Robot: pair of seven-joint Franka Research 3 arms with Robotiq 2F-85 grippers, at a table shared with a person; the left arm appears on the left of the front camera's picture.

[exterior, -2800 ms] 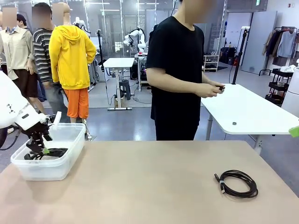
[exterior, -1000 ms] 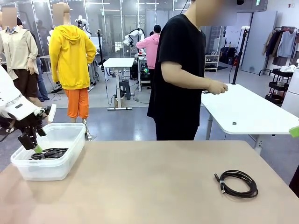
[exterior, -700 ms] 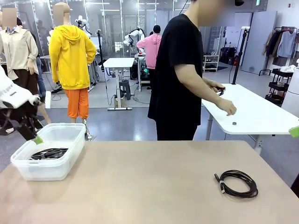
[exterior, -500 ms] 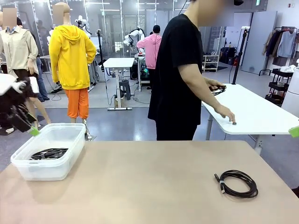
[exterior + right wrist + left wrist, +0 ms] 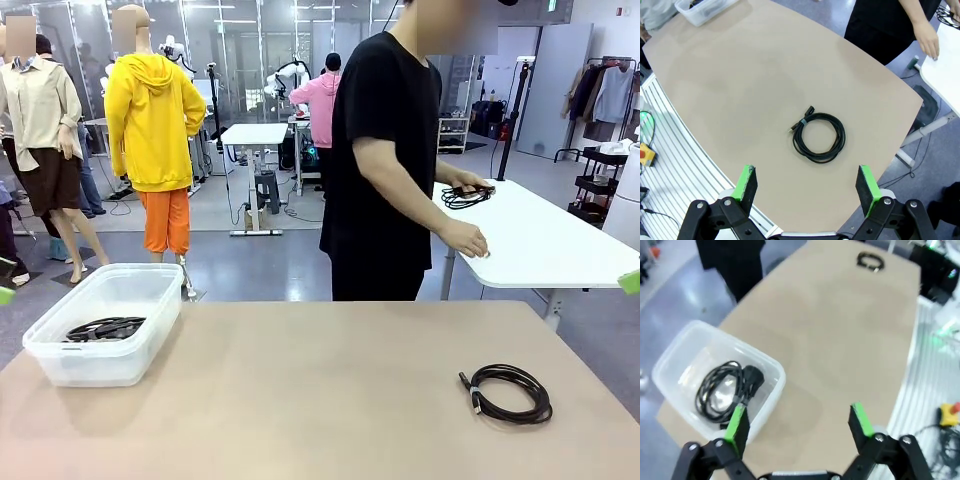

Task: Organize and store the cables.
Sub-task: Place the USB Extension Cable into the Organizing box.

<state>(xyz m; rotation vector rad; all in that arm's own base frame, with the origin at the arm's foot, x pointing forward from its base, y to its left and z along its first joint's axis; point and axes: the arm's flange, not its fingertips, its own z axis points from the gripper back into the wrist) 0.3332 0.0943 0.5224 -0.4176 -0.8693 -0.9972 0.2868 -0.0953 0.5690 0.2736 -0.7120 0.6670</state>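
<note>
A beige table fills the foreground. A person in a black T-shirt stands beyond its far edge, turned toward a white side table. One hand rests on that white top, and a loose bundle of black cord sits at the other hand. A clear plastic bin stands at the beige table's far left corner.

Seen from its wrist camera, the left gripper hangs high over the table's left end, looking down on the bin. Its green-padded jaws are spread wide with nothing between them. The right gripper hangs high over the right end in the same way, wide apart and empty-handed, clear of the tabletop.

One coiled cable lies flat on the bin's floor, its black plugs showing beside the loops. A second coiled cable lies flat on the bare tabletop near the right edge, well apart from the bin. It is a neat round coil with its plug ends sticking out to one side. The left wrist view catches it small at the table's far end.
</note>
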